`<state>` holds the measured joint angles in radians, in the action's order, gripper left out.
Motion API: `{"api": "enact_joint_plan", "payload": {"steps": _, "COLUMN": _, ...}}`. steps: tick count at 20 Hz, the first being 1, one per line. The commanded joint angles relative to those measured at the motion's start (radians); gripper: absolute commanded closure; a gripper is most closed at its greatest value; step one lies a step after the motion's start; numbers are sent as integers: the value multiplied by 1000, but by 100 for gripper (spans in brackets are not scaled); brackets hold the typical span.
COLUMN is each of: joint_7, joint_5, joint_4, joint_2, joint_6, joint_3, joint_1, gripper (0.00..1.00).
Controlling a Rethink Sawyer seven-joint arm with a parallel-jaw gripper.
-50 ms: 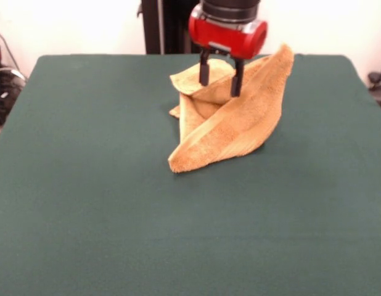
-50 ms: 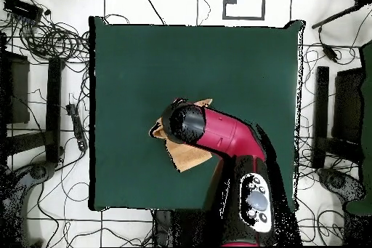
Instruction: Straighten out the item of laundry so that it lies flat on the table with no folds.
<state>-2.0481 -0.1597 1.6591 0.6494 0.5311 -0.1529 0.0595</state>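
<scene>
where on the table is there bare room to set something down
The green table is bare across its whole near half, below the towel, and along the strips on both sides of it. It is crowded only at the far middle, where the end effector meets the bunched towel.
</scene>
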Motion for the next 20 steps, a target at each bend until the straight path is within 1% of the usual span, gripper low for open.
{"api": "enact_joint_plan", "payload": {"steps": 1, "joint_7": -243, "joint_5": -72, "joint_4": -29, "joint_2": -20, "joint_6": 72, "joint_3": 22, "joint_1": -24, "gripper": 0}}
{"api": "enact_joint_plan", "payload": {"steps": 4, "joint_7": -217, "joint_5": -79, "joint_4": -10, "joint_2": -64, "joint_6": -28, "joint_3": 58, "joint_1": 0, "gripper": 0}}
{"api": "enact_joint_plan", "payload": {"steps": 7, "joint_7": -183, "joint_5": -75, "joint_4": -2, "joint_2": -100, "joint_6": -84, "joint_3": 82, "joint_1": 27, "gripper": 0}}
{"api": "enact_joint_plan", "payload": {"steps": 9, "joint_7": -164, "joint_5": -65, "joint_4": -5, "joint_2": -115, "joint_6": -105, "joint_3": 88, "joint_1": 40, "gripper": 0}}
{"api": "enact_joint_plan", "payload": {"steps": 13, "joint_7": -131, "joint_5": -50, "joint_4": -10, "joint_2": -129, "joint_6": -101, "joint_3": 99, "joint_1": 63, "gripper": 0}}
{"api": "enact_joint_plan", "payload": {"steps": 20, "joint_7": -180, "joint_5": -76, "joint_4": 26, "joint_2": -143, "joint_6": -144, "joint_3": 116, "joint_1": 60, "gripper": 0}}
